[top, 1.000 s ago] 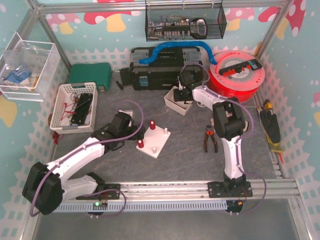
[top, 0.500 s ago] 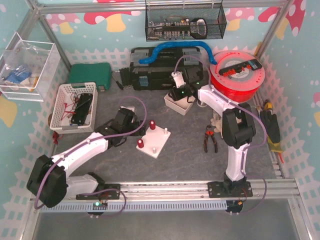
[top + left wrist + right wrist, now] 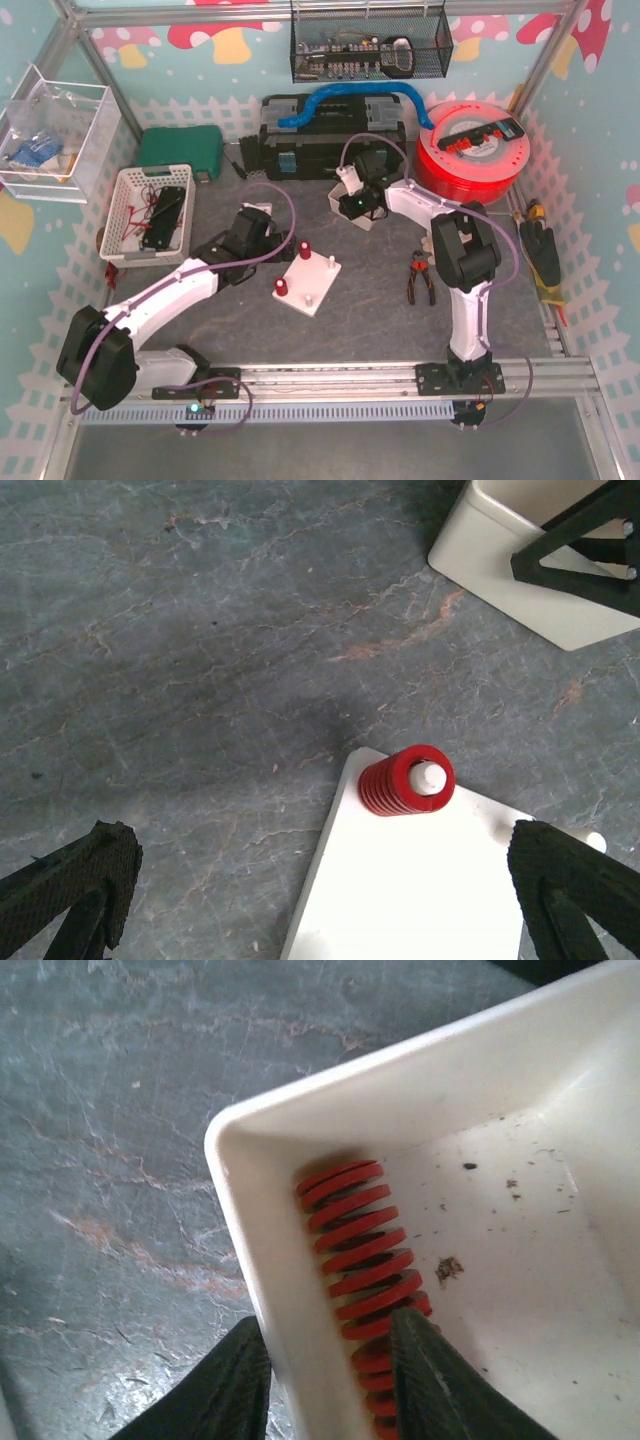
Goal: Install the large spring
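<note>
The large red spring (image 3: 365, 1250) lies in the white bin (image 3: 520, 1260), along its left wall. My right gripper (image 3: 330, 1380) straddles that wall: one finger (image 3: 235, 1385) is outside the bin and the other (image 3: 430, 1380) rests on the spring, with wall and spring between them as they close. In the top view the right gripper (image 3: 357, 200) sits at the bin's left edge (image 3: 345, 215). The white peg plate (image 3: 315, 278) carries two short red springs (image 3: 305, 249) (image 3: 282, 289) on pegs. My left gripper (image 3: 320, 890) is wide open and empty above the plate's corner (image 3: 400, 880), near one short spring (image 3: 405, 782).
Pliers (image 3: 418, 277) lie right of the plate. A black toolbox (image 3: 320, 140) and a red cable reel (image 3: 470, 150) stand behind the bin. A white basket (image 3: 150, 212) is at the left and a green case (image 3: 180, 152) stands behind it.
My right gripper has moved left and down from over the bin to its left wall. My left arm has shifted slightly back from the plate.
</note>
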{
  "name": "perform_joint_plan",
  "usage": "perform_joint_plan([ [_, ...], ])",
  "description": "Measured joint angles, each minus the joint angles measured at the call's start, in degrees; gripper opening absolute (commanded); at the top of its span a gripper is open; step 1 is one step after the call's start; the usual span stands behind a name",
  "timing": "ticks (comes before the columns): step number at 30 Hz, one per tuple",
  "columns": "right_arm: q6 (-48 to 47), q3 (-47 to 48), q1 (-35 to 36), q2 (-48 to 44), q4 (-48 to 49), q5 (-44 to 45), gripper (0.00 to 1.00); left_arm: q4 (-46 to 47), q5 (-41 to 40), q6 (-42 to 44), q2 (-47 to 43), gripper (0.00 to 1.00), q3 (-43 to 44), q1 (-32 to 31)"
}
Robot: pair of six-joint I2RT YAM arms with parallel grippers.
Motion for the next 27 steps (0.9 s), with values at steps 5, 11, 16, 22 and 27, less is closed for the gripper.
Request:
perform_joint_plan([
  [5,3.5,-0.6,0.8,0.9,0.3,1.2,0.15,0.1,0.0,0.3,0.2,0.99,0.1,0.0],
  [11,11.5,-1.3,1.1,0.6,4.5,2.8,0.01,0.1,0.0,0.4,0.2,0.99,0.1,0.0],
  [16,23.1,-1.3,1.6,0.5,7.6,6.6,0.01,0.2,-0.2,0.5,0.2,0.99,0.0,-0.3],
  [22,34.1,1.7,3.0,2.2,7.4,11.6,0.03,0.2,-0.2,1.0,0.2,0.99,-0.2,-2.1],
  [27,38.5,5.0,4.5,4.8,6.3,14.6,0.20,0.2,-1.1,1.5,0.0,0.99,-0.2,-3.0],
])
